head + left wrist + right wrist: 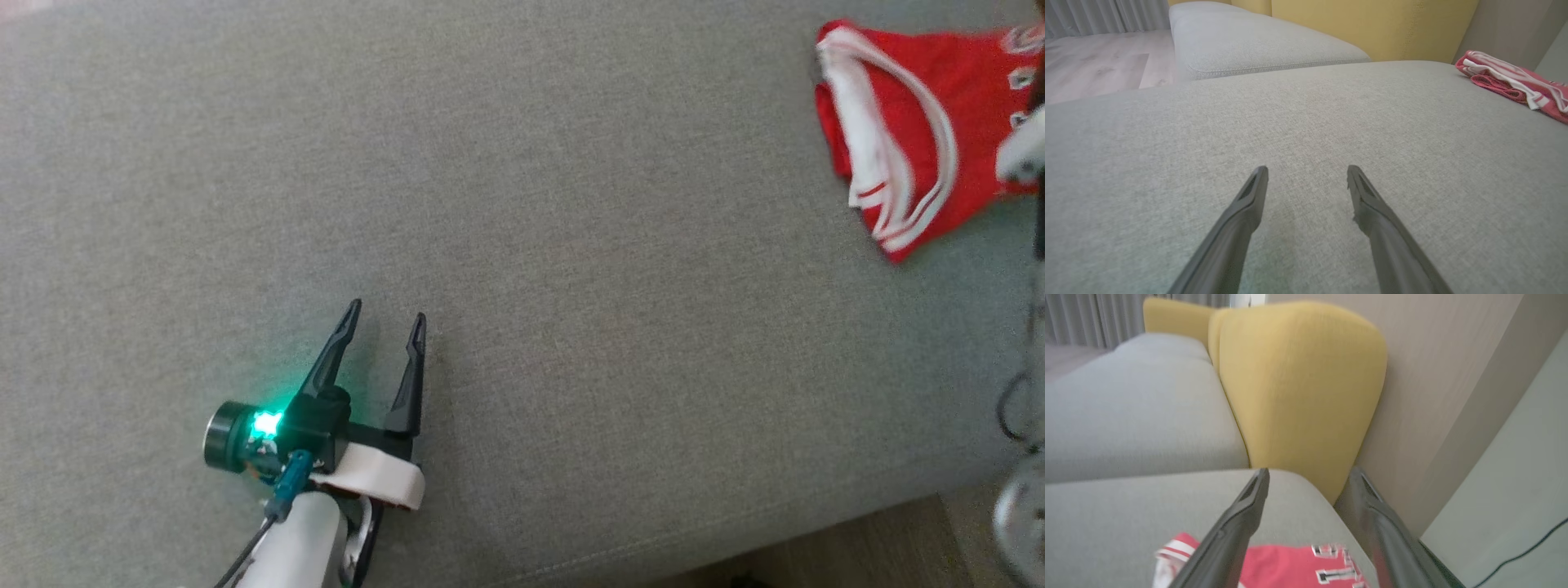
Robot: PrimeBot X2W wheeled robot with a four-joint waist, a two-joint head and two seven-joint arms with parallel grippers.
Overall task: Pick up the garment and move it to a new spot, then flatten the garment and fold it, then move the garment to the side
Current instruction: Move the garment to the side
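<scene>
Where the grey sofa seat [571,245] stretches wide and bare, its front edge crosses the lower right of the head view, with wooden floor [857,547] beyond. At the seat's far right corner, near a yellow back cushion [1298,388] and the wall [1433,375], the red and white garment [898,106] lies in rumpled layers. The right gripper [1308,475] hangs over it, fingers spread, gripping nothing. The left gripper [388,314], well apart from the garment, stands wide open and empty above bare fabric.

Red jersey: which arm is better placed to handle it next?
Right. The right end effector hangs open just above the red jersey; the left end effector, also open, is far off over grey cushion.
</scene>
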